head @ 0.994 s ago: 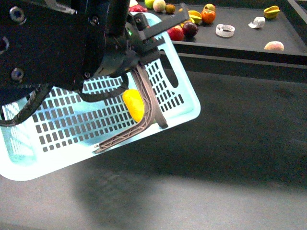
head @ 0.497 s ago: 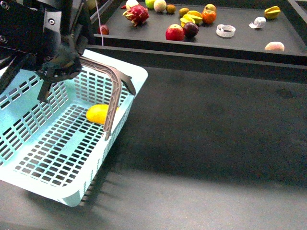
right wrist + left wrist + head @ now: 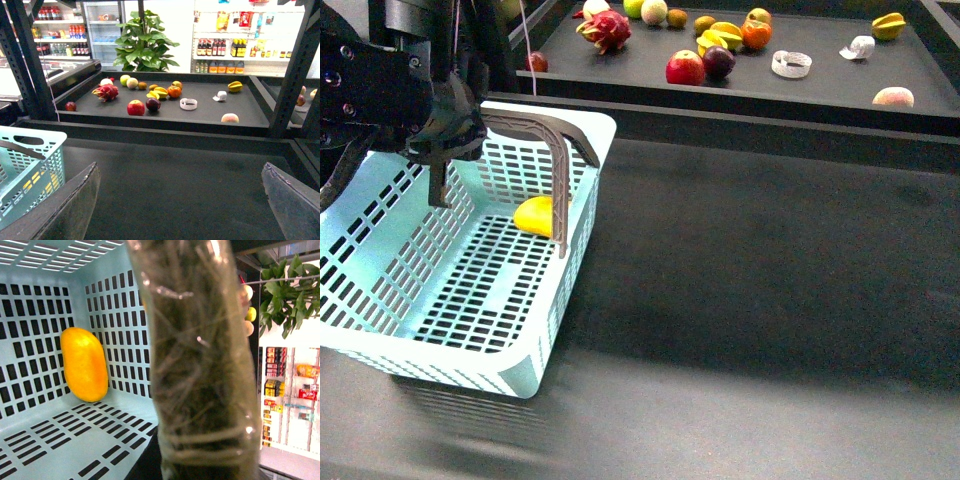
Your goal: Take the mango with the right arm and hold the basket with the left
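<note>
Mango sits in the basket; your left claw clamps the handle, so hold level. Right claw gapes empty.

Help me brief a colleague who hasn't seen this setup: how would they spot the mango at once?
Find the light blue basket on the dark table, which the left gripper holds by its handle. Look inside, at the floor against the far wall beside that handle. The mango lies there: a smooth yellow-orange oval, the only fruit in the basket, while every other fruit sits on the raised shelf behind.
</note>
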Controlling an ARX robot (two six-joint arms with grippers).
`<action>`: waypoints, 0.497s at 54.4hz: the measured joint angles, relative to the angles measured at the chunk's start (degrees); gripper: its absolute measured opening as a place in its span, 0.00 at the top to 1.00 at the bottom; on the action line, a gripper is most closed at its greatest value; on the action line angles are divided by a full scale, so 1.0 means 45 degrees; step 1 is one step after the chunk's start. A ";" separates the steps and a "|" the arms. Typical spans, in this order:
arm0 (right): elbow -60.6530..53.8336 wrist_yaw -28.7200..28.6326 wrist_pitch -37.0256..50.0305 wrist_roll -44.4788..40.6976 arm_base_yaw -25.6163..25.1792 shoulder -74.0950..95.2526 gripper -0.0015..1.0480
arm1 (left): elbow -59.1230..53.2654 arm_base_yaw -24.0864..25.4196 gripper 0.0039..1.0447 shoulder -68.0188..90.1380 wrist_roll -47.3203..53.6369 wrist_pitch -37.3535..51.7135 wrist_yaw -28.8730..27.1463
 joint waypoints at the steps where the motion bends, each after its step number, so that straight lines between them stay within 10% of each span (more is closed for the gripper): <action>1: 0.0000 0.0000 0.0000 -0.0005 0.0000 0.0000 0.08 | 0.0039 -0.0015 0.81 0.0000 -0.0010 -0.0102 -0.0029; 22: 0.0000 0.0000 0.0000 0.0000 0.0000 0.0000 0.08 | -0.0831 -0.0044 0.08 -0.1719 -0.0102 -0.2098 -0.0816; 27: 0.0000 0.0000 0.0000 0.0000 0.0000 0.0000 0.08 | -0.1719 -0.0010 0.08 -0.2977 0.0083 -0.2890 -0.1107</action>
